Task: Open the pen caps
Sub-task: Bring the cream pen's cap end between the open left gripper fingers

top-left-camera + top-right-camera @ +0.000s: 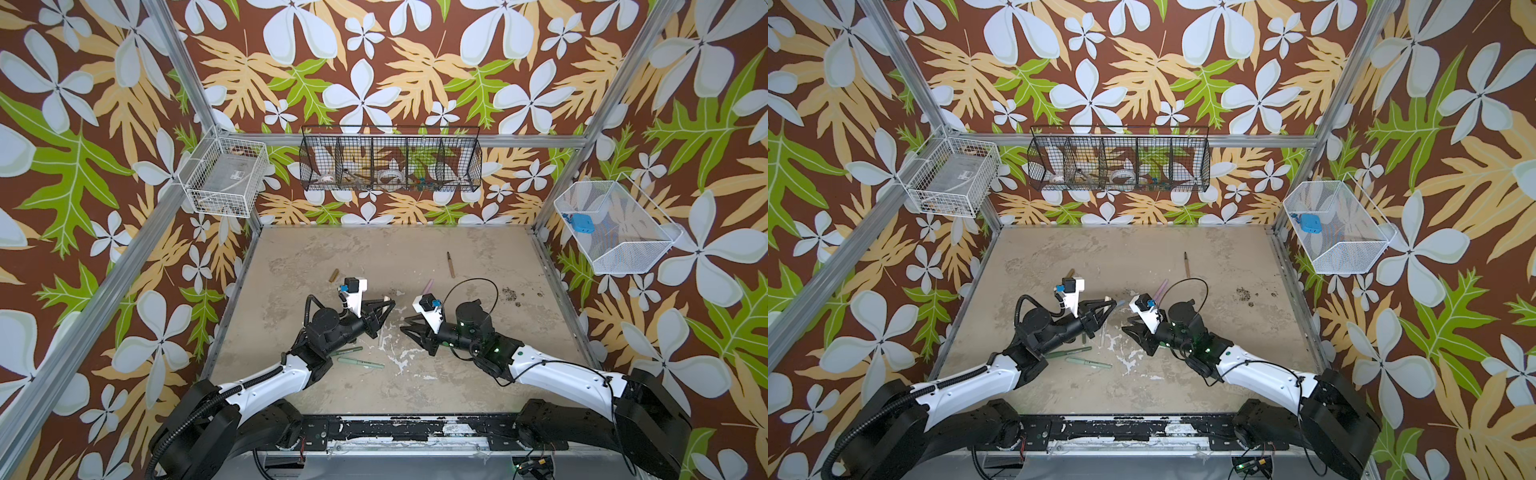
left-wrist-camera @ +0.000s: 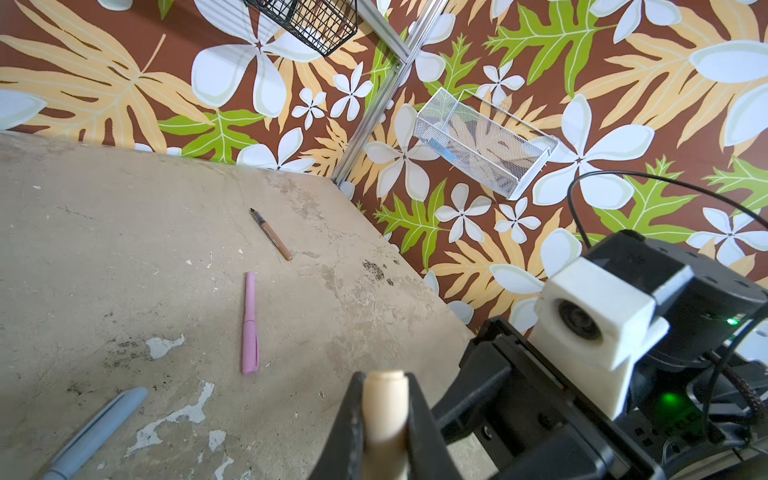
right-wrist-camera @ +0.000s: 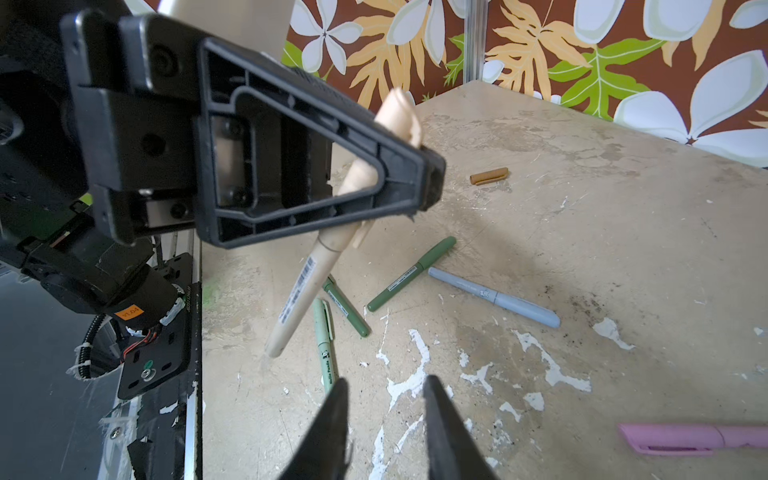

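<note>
The beige cap (image 2: pixel 384 395) is clamped between the closed fingers of the left gripper (image 2: pixel 384 380) and is held clear of the table (image 1: pixel 478 365), near the middle of the work area. The cap is seated on the beige pen (image 3: pixel 299 299), whose barrel hangs free and tilted below the jaws. The right gripper (image 3: pixel 386 380) is positioned just to the right of the held pen and slightly nearer. Its fingers are parted and nothing is held between them.

The step in hand is judged to be the uncapping of the beige pen. The cap is secured, but the barrel is not yet gripped. For the next move, the right gripper must be brought onto the hanging barrel below the cap seam and closed on it. The two grippers must then be drawn apart along the pen's axis.

One pen is judged complete. The brown pen (image 1: pixel 450 264) is laid uncapped at the far right, and the brown cap (image 1: pixel 333 275) is laid at the far left, well apart from it. The pink pen (image 2: pixel 250 324), the light blue pen (image 2: pixel 95 432) and the green pens (image 3: pixel 411 274) are laid capped on the table and are yet to be opened.
</note>
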{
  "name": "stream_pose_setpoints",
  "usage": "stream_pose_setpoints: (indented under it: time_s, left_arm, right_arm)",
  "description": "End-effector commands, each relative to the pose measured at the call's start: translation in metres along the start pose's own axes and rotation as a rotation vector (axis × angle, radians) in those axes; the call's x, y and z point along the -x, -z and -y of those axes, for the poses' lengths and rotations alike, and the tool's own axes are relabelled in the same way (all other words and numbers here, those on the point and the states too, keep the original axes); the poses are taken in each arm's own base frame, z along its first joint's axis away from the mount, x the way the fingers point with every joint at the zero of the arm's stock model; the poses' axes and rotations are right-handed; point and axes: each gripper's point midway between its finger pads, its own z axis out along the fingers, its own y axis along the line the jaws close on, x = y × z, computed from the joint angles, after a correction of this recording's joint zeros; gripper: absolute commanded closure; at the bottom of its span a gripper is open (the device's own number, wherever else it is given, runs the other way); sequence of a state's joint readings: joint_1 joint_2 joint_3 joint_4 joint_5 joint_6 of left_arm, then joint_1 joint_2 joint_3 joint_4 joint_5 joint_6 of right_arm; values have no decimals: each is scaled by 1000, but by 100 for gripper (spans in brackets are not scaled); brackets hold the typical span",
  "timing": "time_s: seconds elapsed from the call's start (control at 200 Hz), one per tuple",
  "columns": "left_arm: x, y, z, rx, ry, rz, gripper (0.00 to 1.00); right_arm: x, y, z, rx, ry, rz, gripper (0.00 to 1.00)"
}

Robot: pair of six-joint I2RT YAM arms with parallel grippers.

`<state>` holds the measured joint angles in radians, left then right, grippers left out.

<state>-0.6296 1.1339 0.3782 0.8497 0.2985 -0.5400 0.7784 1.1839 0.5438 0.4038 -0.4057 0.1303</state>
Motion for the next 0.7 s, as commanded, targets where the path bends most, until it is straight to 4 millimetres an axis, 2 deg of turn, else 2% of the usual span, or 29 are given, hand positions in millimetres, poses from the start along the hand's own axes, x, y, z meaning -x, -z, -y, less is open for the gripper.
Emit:
stream_pose_setpoints:
  time_s: [0.0,0.09,0.195,0.475,0.696]
  left_arm:
    - [3,1,12,-61,-40,13,96]
    - [3,2,21,-116,-50,16,96]
    - [4,5,32,-179,-49,24,96]
    - [13,22,56,-306,-65,91,96]
    - [12,23,60,-329,-60,94,96]
  right_arm:
    - [9,4,-15,85,4,38,48]
    - [12,7,-35,202,-3,51,42]
    - [15,8,-51,310,-33,59,41]
    - [17,0,-66,456,-145,85,45]
    - [19,-10,-68,502,-178,87,57]
